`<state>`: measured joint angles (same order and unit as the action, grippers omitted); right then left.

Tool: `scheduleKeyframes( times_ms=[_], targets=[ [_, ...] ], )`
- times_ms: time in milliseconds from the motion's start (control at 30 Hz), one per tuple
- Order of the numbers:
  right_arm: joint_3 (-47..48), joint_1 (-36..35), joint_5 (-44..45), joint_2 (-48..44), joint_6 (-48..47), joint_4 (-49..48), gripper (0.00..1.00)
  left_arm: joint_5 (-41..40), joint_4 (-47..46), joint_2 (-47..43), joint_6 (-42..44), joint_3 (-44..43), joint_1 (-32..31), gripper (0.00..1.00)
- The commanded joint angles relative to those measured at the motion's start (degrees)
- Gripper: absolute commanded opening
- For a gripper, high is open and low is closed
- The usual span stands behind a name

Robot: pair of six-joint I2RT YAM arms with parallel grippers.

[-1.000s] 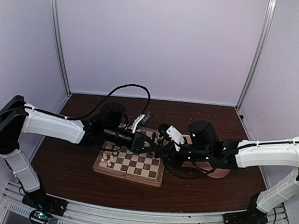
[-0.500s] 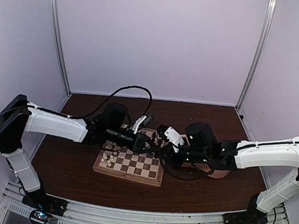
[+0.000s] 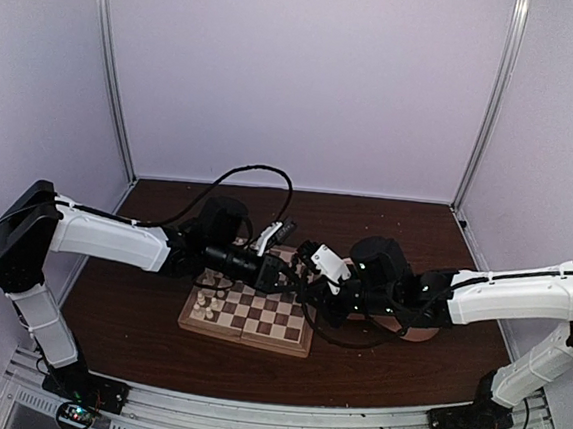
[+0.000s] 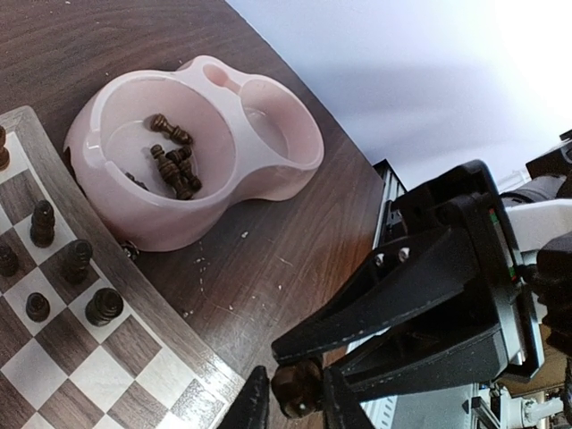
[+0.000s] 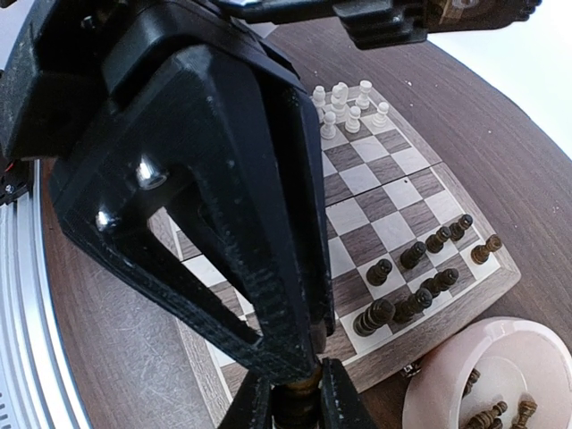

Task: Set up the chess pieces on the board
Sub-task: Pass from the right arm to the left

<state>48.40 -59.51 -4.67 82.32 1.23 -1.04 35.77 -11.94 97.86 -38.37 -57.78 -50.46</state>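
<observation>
Where the two arms meet at the centre of the top view, a single dark chess piece (image 4: 295, 386) is held in the air above the right end of the board (image 3: 269, 319). In the left wrist view, at the bottom centre of the frame, the piece is clamped between the fingers of the left gripper (image 4: 295, 409). In the right wrist view, again at the bottom centre, the same piece is seen pinched between the fingers of the right gripper (image 5: 295, 407). Each claw is thus closed against this one piece, and the tips of the opposite gripper are seen converging on it from above.

A group of cream pieces (image 5: 344, 103) is clustered on the squares at the upper centre of the right wrist view. Dark pieces (image 5: 420, 277) are stood in two loose rows at the lower right of that view, along the board's edge. A pink double bowl (image 4: 179, 223) is set on the dark wooden table (image 3: 137, 312) just beside that edge. Several more dark pieces (image 4: 174, 165) are lying in its left compartment, at the upper left of the left wrist view.
</observation>
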Motion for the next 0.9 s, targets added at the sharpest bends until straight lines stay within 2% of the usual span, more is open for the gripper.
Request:
scheduleKeyframes(
  times_ms=[0,167,267,400,533,700,867],
  targets=[
    [1.7,-0.6,1.1,0.6,-0.5,-0.5,0.13,1.3,-1.6,0.7,-0.2,-1.4,-0.2,0.2],
    [1.6,-0.6,1.5,0.6,-0.5,-0.6,0.17,1.2,-1.5,0.3,0.2,-1.2,-0.2,0.0],
    [1.2,-0.6,2.1,0.2,-0.4,-0.9,0.22,0.9,-1.3,0.0,0.8,-1.1,-0.1,0.0],
    [0.5,-0.6,2.5,-0.6,0.0,-1.8,0.38,0.6,-1.0,-0.5,1.2,-1.0,-0.2,0.0],
    [-0.5,-0.6,2.5,-1.8,0.3,-2.7,0.49,0.4,-0.9,-0.9,1.5,-0.9,-0.1,0.0],
    [-2.4,-0.6,1.4,-4.1,1.1,-4.8,0.52,1.5,-2.3,-1.9,1.1,-0.3,0.2,0.0],
    [-5.3,-0.4,-0.9,-7.2,1.9,-8.1,0.52,2.4,-8.8,-4.5,-1.1,3.6,1.6,0.0]
  ],
)
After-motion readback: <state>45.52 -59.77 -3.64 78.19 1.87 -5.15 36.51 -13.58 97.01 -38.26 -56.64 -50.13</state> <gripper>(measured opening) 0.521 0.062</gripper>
